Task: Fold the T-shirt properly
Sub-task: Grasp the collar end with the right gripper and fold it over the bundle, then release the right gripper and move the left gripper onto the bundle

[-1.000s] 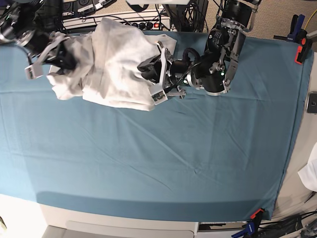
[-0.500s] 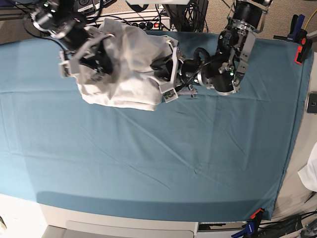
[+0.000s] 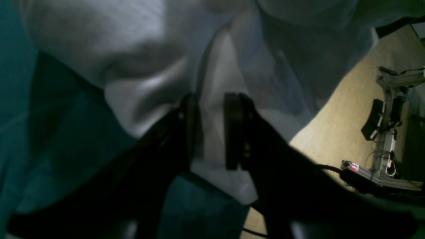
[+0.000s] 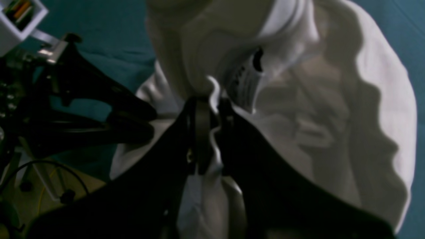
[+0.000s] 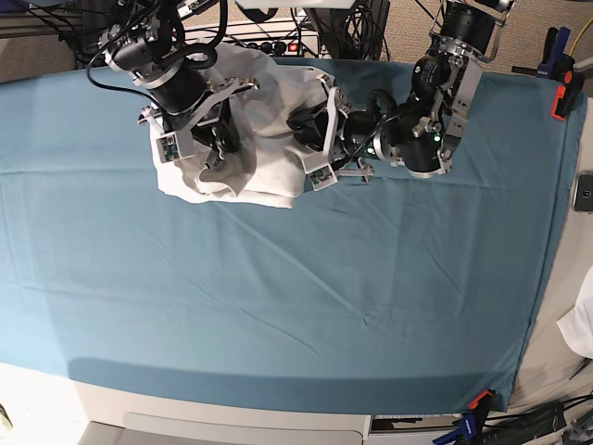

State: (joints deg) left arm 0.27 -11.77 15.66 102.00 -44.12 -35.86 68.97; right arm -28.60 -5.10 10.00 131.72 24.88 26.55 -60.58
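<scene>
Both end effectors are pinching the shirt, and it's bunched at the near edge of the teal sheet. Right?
Not quite. Only the right end effector pinches the shirt, and the base view shows it bunched at the far edge of the teal sheet, not the near one.

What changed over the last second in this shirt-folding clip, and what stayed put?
The right claw, shut on the wrinkled white cotton T-shirt, swung from the table's far left edge toward the middle, dragging that side of the shirt over itself and bunching it narrower. The left claw, part open and not gripping the shirt, shifted only slightly. The right grip held; the teal cloth sheet stayed flat.
</scene>
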